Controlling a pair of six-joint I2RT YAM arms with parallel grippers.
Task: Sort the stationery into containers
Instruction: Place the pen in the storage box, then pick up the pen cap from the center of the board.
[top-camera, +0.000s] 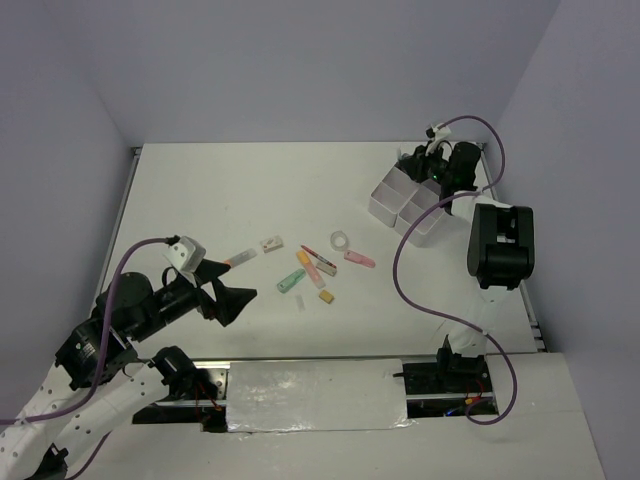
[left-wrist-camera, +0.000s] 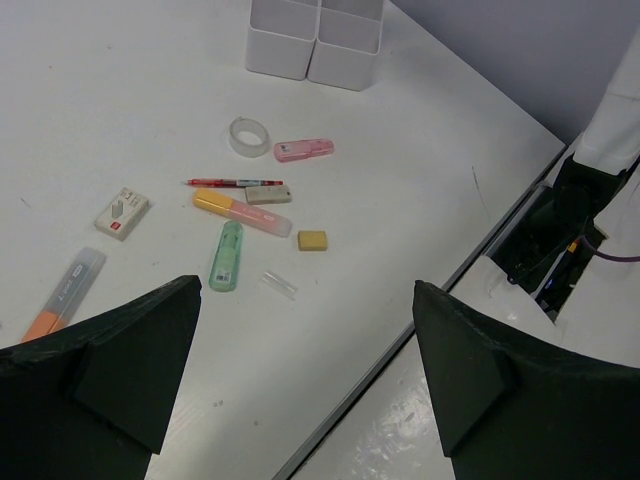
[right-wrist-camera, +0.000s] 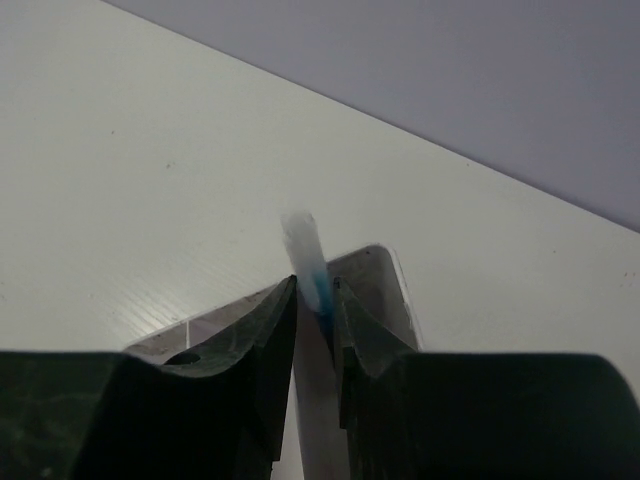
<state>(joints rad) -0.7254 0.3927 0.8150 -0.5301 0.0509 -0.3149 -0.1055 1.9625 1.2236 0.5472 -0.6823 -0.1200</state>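
The white four-compartment box (top-camera: 408, 203) stands at the far right and shows at the top of the left wrist view (left-wrist-camera: 315, 45). My right gripper (top-camera: 420, 168) hangs over its far side, shut on a thin blue pen (right-wrist-camera: 305, 255) that sticks out past the fingertips above the box rim (right-wrist-camera: 385, 265). My left gripper (left-wrist-camera: 306, 292) is open and empty, raised at the near left (top-camera: 225, 297). Loose on the table lie an orange marker (left-wrist-camera: 65, 295), white eraser (left-wrist-camera: 122, 213), green marker (left-wrist-camera: 227, 255), yellow-pink marker (left-wrist-camera: 243, 212), red pen (left-wrist-camera: 235, 183), tape ring (left-wrist-camera: 249, 136), pink marker (left-wrist-camera: 303, 150) and yellow eraser (left-wrist-camera: 312, 240).
A small clear cap (left-wrist-camera: 279, 284) lies beside the green marker and a grey eraser (left-wrist-camera: 268, 194) by the red pen. The table's near edge and metal rail (left-wrist-camera: 400, 350) run under my left gripper. The right arm's base and cables (left-wrist-camera: 560, 240) stand at the right.
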